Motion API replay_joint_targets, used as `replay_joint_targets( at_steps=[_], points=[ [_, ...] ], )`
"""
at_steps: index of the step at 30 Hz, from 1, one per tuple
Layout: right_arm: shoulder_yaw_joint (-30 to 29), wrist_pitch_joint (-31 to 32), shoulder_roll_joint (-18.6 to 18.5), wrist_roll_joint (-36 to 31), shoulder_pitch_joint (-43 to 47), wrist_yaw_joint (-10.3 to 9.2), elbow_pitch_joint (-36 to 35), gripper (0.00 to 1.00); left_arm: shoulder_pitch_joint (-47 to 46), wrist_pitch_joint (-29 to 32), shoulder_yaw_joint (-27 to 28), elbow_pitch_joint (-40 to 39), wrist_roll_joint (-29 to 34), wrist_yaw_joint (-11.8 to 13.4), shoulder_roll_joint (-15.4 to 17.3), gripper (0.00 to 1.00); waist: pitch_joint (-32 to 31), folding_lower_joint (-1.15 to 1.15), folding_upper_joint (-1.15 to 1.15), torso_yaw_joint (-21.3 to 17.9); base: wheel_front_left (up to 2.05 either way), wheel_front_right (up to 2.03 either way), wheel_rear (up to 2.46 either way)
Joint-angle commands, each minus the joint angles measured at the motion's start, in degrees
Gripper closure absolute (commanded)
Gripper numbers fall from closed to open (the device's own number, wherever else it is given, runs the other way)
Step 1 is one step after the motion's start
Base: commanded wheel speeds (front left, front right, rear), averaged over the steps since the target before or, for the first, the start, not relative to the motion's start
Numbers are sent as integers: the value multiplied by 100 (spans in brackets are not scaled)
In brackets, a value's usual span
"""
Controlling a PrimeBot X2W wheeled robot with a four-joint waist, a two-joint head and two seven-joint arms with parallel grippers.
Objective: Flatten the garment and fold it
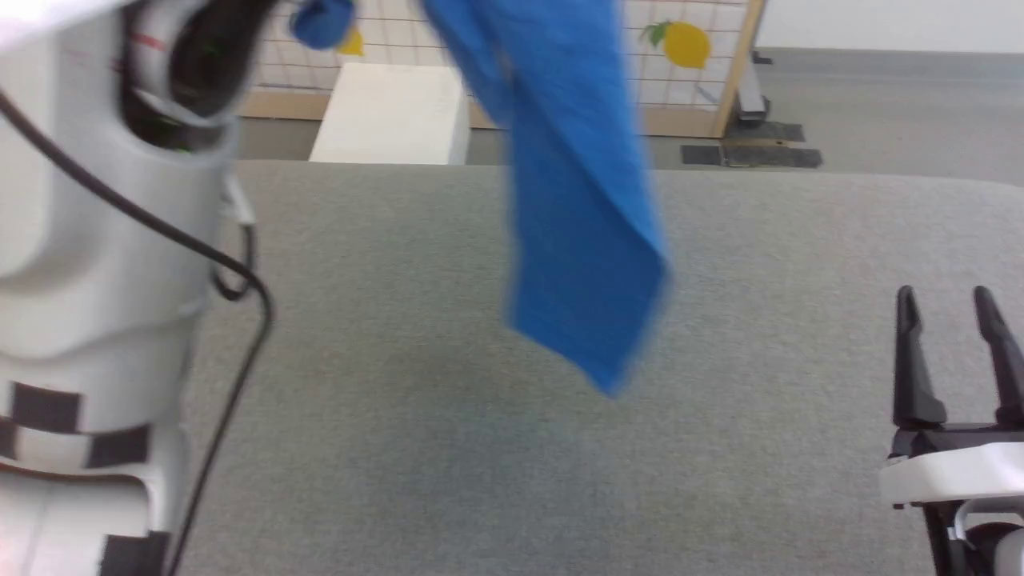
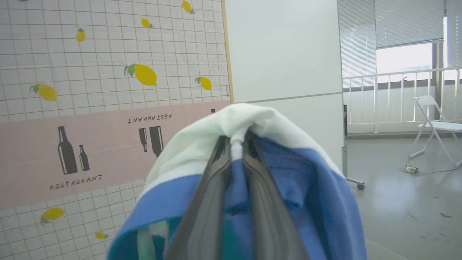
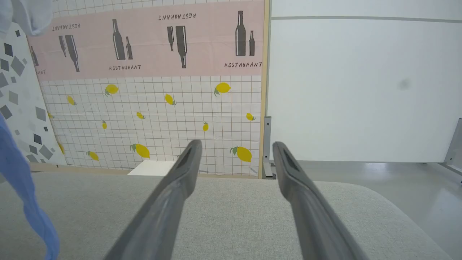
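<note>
Blue and white cloth is bunched in my left gripper [image 2: 236,139]: its two long dark fingers are pinched tight on a fold of the garment [image 2: 306,173], with soft white fabric humped over the tips and blue stitched fabric draped below. From the head view, a long blue sleeve hangs down, creased lengthwise and tapering to a blurred pointed corner over the grey, felt-like table [image 1: 448,480]. My right gripper [image 1: 944,300] hovers well above the table's near right, its smooth tapered fingers spread apart, grasping nothing, well apart from the cloth.
</note>
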Motion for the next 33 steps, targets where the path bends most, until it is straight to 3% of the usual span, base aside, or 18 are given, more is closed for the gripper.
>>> replay_joint_targets(
  at_steps=[1, 7, 13, 21, 29, 30, 31, 33],
  points=[
    [-67, -14, 4, 47, -24, -9, -56, 0, 117, 46, -91, -106, -58, 54, -120, 100, 79, 1, 0, -213, 0, 0, 0],
    [-307, -3, 4, 52, -187, -9, -194, 0, 688, 67, -544, -462, -115, 231, -569, 100, 395, 1, 0, -514, 0, 0, 0],
    [-361, -48, 4, 107, -328, -9, -168, 0, 1688, -324, -938, -322, -161, 283, -863, 100, 759, 1, 0, -748, 0, 0, 0],
    [-186, -175, 4, 201, -490, -9, -2, 0, 2905, -675, -1538, 984, 52, 188, -781, 100, 1068, 1, 0, -959, 0, 0, 0],
    [-93, -250, 4, 234, -581, -9, 166, 0, 3231, -839, -1945, 2125, 274, 177, -882, 100, 1274, 1, 0, -915, 0, 0, 0],
    [-90, -256, 4, 227, -590, -9, 188, 0, 3189, -924, -1957, 2177, 306, 161, -900, 32, 1273, 1, 0, -885, 0, 0, 0],
    [-94, -260, 4, 221, -595, -9, 206, 0, 3150, -998, -1951, 2201, 321, 147, -914, 0, 1261, 1, 0, -854, 0, 0, 0],
    [-95, -262, 4, 210, -599, -9, 243, 0, 3075, -1222, -1869, 2197, 325, 152, -934, 0, 1195, 1, 0, -788, 0, 0, 0]
  ],
)
